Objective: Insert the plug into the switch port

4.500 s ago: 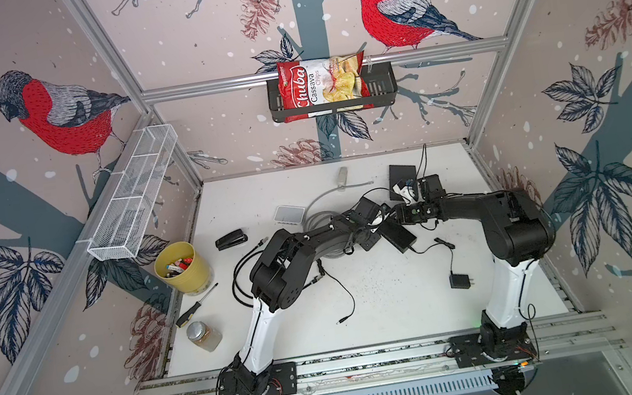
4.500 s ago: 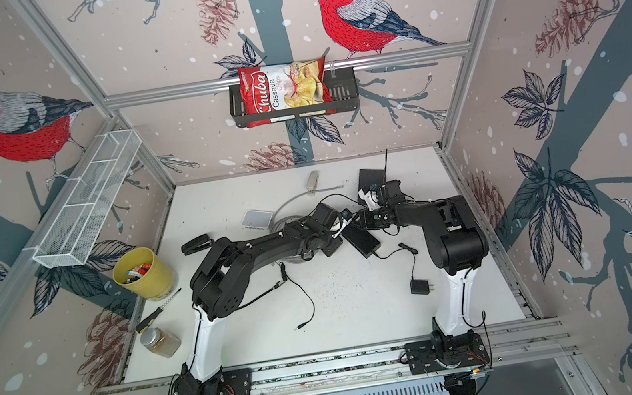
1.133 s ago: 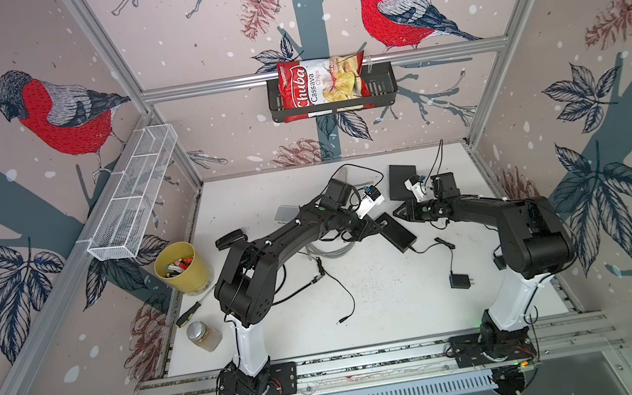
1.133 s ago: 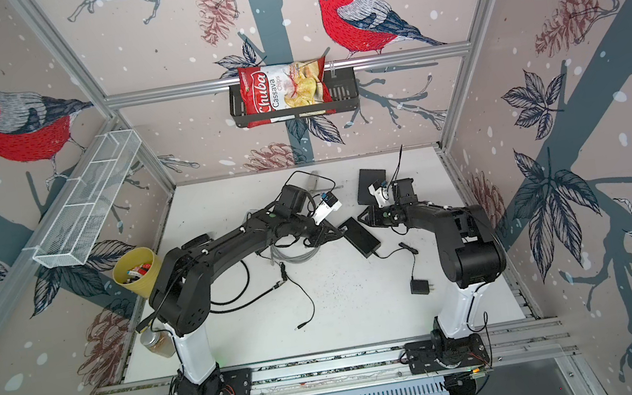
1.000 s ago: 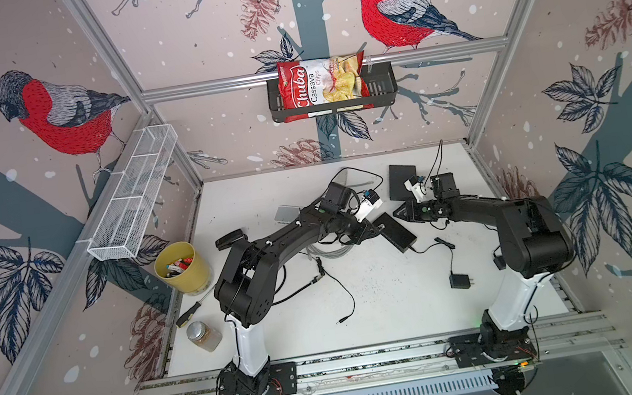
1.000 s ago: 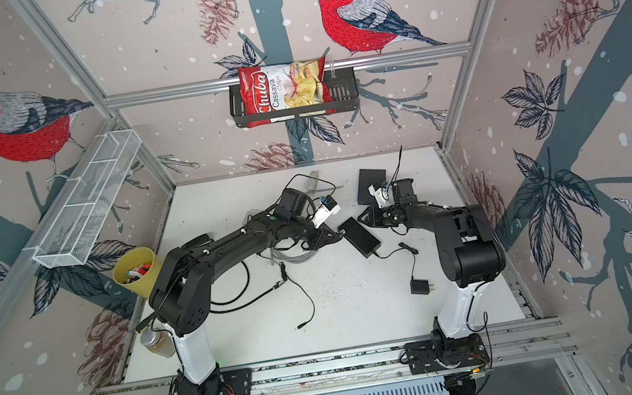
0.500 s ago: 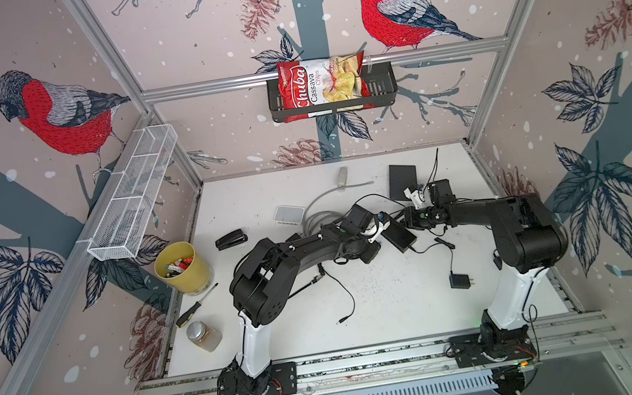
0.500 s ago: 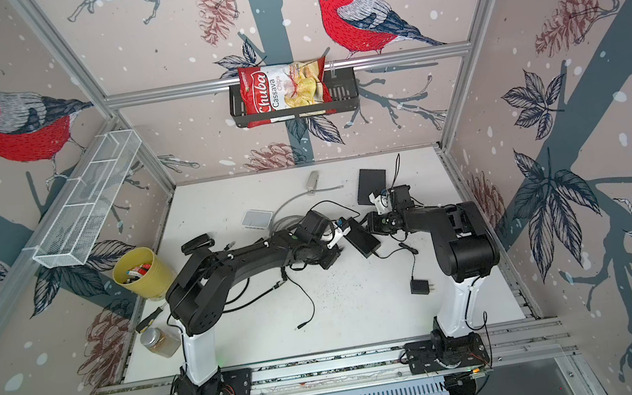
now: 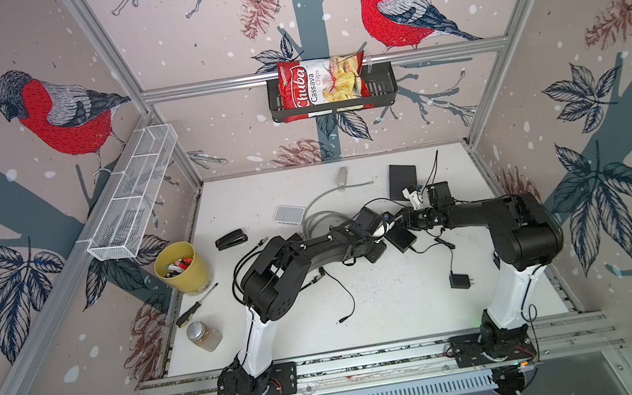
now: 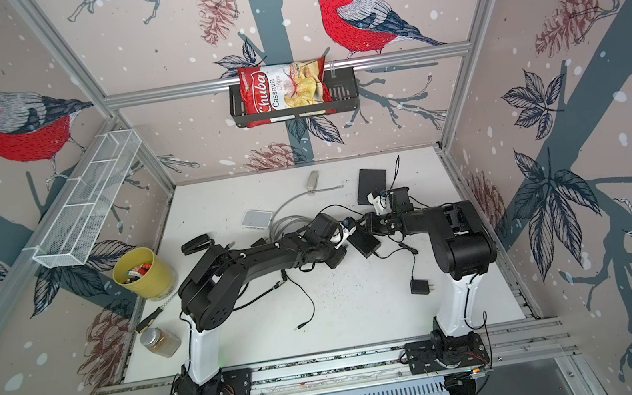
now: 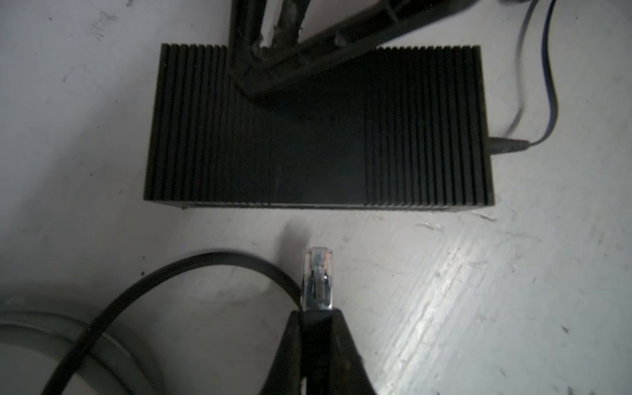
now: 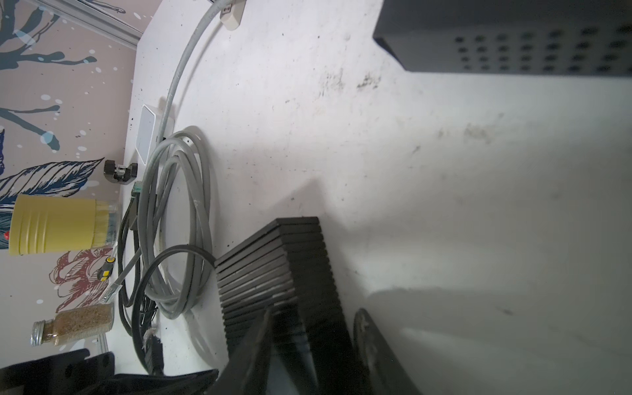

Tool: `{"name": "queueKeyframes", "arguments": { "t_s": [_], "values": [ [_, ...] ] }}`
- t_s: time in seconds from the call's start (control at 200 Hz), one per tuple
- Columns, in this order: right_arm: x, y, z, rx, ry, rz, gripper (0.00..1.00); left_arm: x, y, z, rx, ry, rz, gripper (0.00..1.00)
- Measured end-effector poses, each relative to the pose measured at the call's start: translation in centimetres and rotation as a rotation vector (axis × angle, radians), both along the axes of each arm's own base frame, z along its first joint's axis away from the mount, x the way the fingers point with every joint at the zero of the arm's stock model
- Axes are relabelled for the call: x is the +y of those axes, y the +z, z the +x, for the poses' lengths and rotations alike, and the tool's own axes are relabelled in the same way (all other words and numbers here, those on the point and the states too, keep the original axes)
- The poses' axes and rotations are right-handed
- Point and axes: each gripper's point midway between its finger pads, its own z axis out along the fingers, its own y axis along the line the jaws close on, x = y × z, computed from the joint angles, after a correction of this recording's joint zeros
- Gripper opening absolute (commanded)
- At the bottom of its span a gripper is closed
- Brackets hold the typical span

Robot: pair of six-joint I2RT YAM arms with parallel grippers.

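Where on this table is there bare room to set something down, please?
The front middle of the table is bare, between the loose cable tip and the wall adapter. The back-left corner beyond the stapler is free too. Around the switch it is crowded with cables.

The left arm (image 9: 313, 249) and right arm (image 9: 467, 213) match: each has a black base plate (image 9: 256, 383) with thin red and black wires (image 9: 275, 385), 1 white lower link (image 9: 258, 332), then bulky black joint housings (image 9: 525, 238) and slimmer black links toward the hand. Black cables (image 9: 530, 313) loop out beside each base. The left hand (image 11: 316, 316) has 2 matte black tapered fingers (image 11: 343, 349). The right hand (image 12: 311, 325) has flat black fingers (image 12: 253, 352) with scuffed, greyish edges. Behind it sits a boxy black camera (image 9: 440, 194) beside a small white bracket (image 9: 413, 196).
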Motion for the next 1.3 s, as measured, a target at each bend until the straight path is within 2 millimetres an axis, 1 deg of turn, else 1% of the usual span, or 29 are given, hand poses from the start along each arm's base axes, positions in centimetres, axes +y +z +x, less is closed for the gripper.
{"name": "queueKeyframes", "arguments": {
  "t_s": [0.1, 0.275, 0.47, 0.645, 1.086, 1.301],
  "values": [
    [0.2, 0.0, 0.0, -0.001, 0.003, 0.001, 0.4, -0.5, -0.2, 0.4, -0.007, -0.006, -0.003, 0.07],
    [0.3, 0.0, 0.0, -0.001, 0.006, 0.001, 0.4, -0.7, -0.7, 0.5, -0.006, -0.013, 0.006, 0.07],
    [0.3, 0.1, 0.2, -0.003, 0.006, 0.001, 0.4, -0.8, -1.0, 0.6, -0.014, -0.019, 0.015, 0.08],
    [0.3, 0.1, 0.2, -0.005, 0.007, 0.001, 0.39, -1.0, -1.1, 1.0, -0.028, -0.009, 0.025, 0.08],
    [1.0, -0.1, 0.3, 0.013, -0.008, 0.019, 0.37, -1.1, -1.0, 0.0, -0.057, -0.022, 0.001, 0.08],
    [1.2, -0.1, 0.3, -0.002, -0.003, 0.026, 0.37, -1.0, -1.0, 0.2, -0.071, -0.012, 0.009, 0.07]
  ]
}}
